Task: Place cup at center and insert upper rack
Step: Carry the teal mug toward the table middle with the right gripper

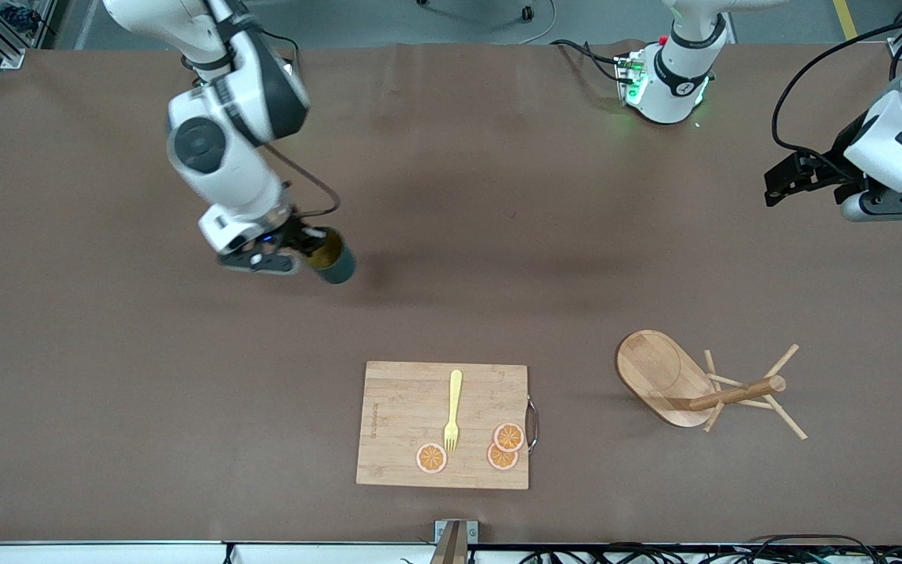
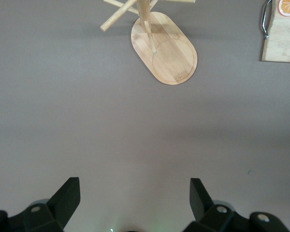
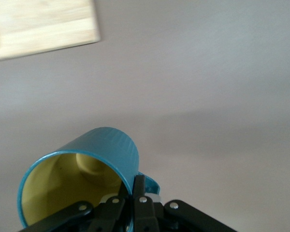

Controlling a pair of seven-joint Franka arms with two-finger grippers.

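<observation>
Brown table, right end effector gripping cup, left end effector waiting open

No word, number or sign can be read anywhere in these views. The wooden cutting board carries a small dark mark along the edge toward the right arm's end of the table (probably a burned-in maker's stamp, running sideways), but its letters are too small to make out. The band on the left arm's base shows a faint marking that cannot be read either.
</observation>
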